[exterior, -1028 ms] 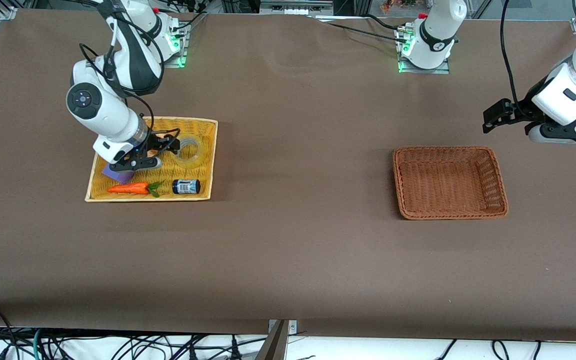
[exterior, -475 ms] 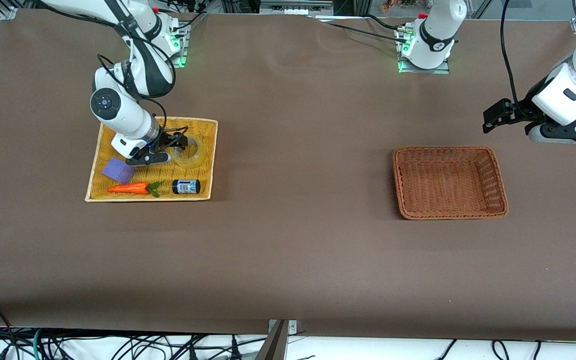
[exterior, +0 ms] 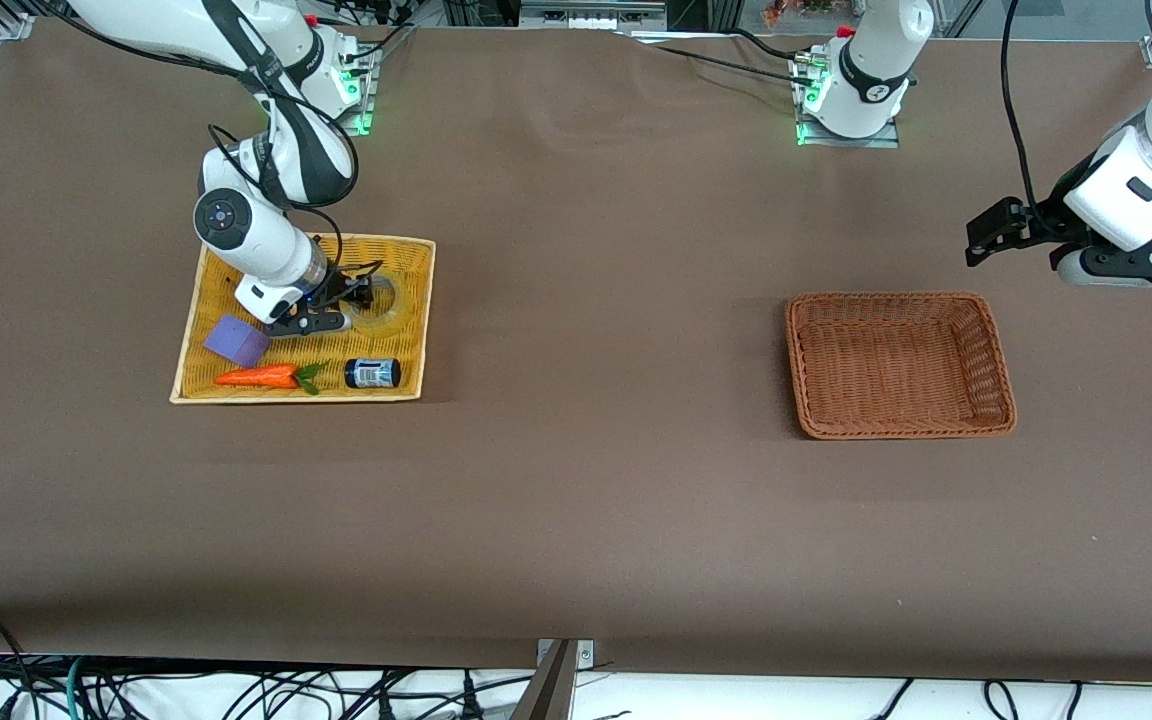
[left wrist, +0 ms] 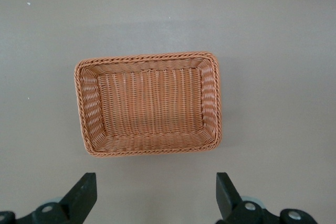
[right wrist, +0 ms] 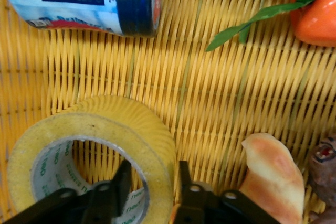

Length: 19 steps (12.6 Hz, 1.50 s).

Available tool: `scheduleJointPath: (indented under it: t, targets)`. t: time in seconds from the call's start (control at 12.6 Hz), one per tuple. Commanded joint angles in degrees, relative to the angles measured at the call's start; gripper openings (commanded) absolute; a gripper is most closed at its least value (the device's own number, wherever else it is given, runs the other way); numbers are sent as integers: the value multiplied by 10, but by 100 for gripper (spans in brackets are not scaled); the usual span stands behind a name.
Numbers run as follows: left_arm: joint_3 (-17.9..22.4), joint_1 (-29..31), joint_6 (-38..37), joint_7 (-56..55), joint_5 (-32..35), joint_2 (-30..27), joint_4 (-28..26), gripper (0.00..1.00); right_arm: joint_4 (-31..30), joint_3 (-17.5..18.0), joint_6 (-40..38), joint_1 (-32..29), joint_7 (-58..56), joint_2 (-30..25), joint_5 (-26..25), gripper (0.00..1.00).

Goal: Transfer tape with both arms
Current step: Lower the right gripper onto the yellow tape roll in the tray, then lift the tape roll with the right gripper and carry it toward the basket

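Note:
The tape [exterior: 386,308], a yellowish ring with a grey core, lies flat in the yellow wicker tray [exterior: 423,330] at the right arm's end of the table. My right gripper [exterior: 360,297] is down in the tray at the tape. In the right wrist view the right gripper [right wrist: 152,174] is open, with one finger inside the ring and the other outside, straddling the wall of the tape [right wrist: 110,121]. My left gripper [exterior: 984,240] waits open and empty above the table beside the brown basket [exterior: 901,297]; it also shows in the left wrist view [left wrist: 156,192].
The tray also holds a dark labelled jar [exterior: 372,373], a toy carrot [exterior: 258,376] and a purple block [exterior: 234,340]. A bread-like piece [right wrist: 268,171] lies beside the tape. The brown basket [left wrist: 147,57] holds nothing.
My right arm has swung toward the tape and come down, so its fingers now straddle the ring's wall. The purple block is uncovered. The left arm has not moved.

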Motion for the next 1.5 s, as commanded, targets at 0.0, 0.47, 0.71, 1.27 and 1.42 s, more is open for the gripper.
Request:
scheduleJointPath:
  t: [0.0, 0.47, 0.71, 1.27, 1.42]
  targets:
    - [-6, 6, -3, 16, -14, -6, -2, 100, 2, 2, 4, -4, 0, -8, -6, 0]
    - [-5, 6, -4, 17, -14, -6, -1, 100, 157, 10, -183, 0, -1, -23, -4, 0]
    - [-5, 6, -4, 17, -14, -6, -1, 100, 242, 20, -268, 41, 55, -6, 0, 0]
    - [-7, 6, -11, 16, -14, -5, -1, 100, 413, 22, -275, 266, 340, 143, 1, 0]
    - [-7, 6, -11, 16, -14, -4, 0, 100, 451, 18, -274, 309, 398, 179, -4, 0]
